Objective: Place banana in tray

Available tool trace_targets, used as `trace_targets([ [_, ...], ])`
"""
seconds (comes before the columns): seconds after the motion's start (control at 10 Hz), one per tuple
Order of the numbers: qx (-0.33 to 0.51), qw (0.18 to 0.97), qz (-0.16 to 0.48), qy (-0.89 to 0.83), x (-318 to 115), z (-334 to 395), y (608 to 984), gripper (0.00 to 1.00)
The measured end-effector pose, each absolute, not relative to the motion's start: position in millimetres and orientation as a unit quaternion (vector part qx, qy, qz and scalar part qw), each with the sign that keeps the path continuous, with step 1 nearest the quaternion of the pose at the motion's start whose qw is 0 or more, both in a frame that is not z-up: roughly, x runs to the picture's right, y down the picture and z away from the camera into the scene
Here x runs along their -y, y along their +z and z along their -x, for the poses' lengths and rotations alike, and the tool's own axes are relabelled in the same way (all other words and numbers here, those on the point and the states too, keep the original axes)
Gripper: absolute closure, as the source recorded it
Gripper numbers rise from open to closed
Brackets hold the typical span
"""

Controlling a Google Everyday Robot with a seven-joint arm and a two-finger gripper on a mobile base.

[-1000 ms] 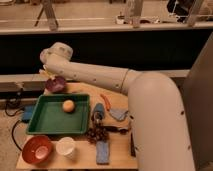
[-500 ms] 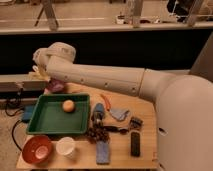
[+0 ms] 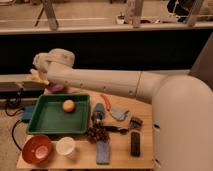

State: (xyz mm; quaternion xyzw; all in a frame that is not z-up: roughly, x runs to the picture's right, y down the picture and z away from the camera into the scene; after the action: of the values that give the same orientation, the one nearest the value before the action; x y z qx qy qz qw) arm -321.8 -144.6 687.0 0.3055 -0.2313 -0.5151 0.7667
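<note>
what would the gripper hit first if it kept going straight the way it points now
Probably nothing close: the gripper, beyond the far left corner of the tray, points left off the table. Depth is unclear.

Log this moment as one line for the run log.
gripper: beyond tray's far-left corner | banana: at gripper, not yet in tray | tray holds: orange fruit

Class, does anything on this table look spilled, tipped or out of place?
Nothing stands out. The tray sits flat with one orange fruit inside; the bowl and cup stand upright. The gripper hovers beyond the tray's far left corner.
</note>
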Motion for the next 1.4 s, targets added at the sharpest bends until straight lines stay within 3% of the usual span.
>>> trace_targets([
  [1.4, 0.259, 0.759, -0.309, -0.511, 90, 338, 715, 1.0],
])
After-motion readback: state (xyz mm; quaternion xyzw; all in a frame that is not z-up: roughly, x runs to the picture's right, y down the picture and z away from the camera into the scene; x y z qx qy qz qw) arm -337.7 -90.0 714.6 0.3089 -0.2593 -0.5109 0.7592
